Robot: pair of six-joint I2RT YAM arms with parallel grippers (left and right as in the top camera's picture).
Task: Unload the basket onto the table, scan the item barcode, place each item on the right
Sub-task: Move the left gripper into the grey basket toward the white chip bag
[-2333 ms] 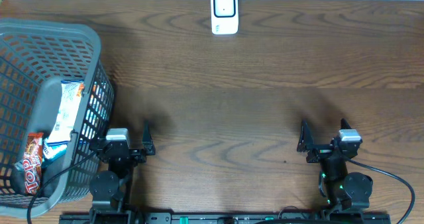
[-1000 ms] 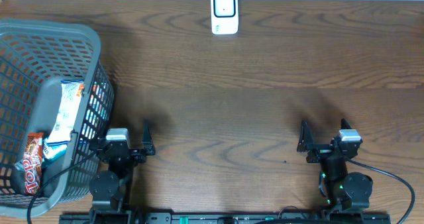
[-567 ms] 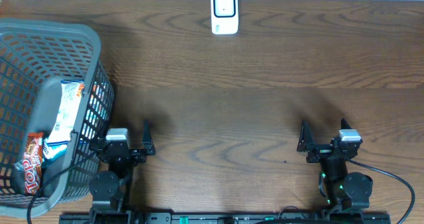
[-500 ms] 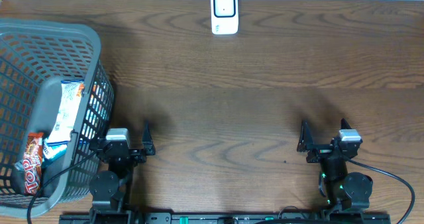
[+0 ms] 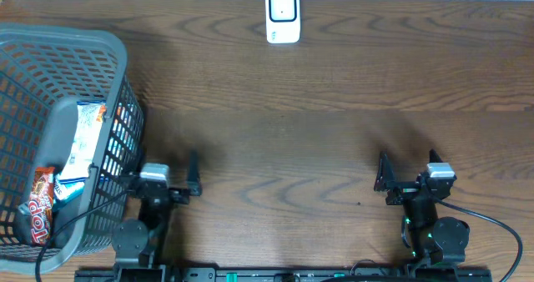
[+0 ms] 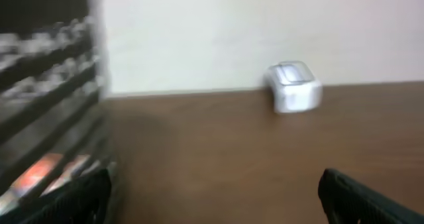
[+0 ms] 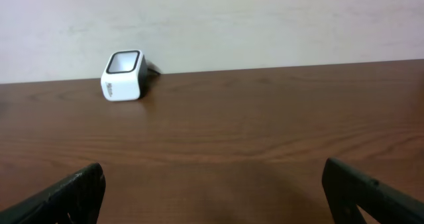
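The white barcode scanner [image 5: 283, 15] stands at the table's far edge; it also shows in the left wrist view [image 6: 294, 87] and the right wrist view [image 7: 123, 75]. A white-and-blue packet [image 5: 83, 140] and a red snack bar [image 5: 40, 207] lie in the grey basket [image 5: 58, 40] at the left. My left gripper [image 5: 162, 170] hovers open and empty by the basket's right wall, near the front edge. My right gripper [image 5: 407, 170] is open and empty at the front right. Both face the scanner. The left wrist view is blurred.
The basket's mesh wall [image 6: 46, 85] fills the left of the left wrist view, close to my left fingertip [image 6: 79, 197]. A pale wall runs behind the table's far edge. Bare brown wood lies between both grippers and the scanner.
My left gripper has shifted slightly to the right, away from the basket, and its wrist view is smeared by motion. The right arm has not moved.
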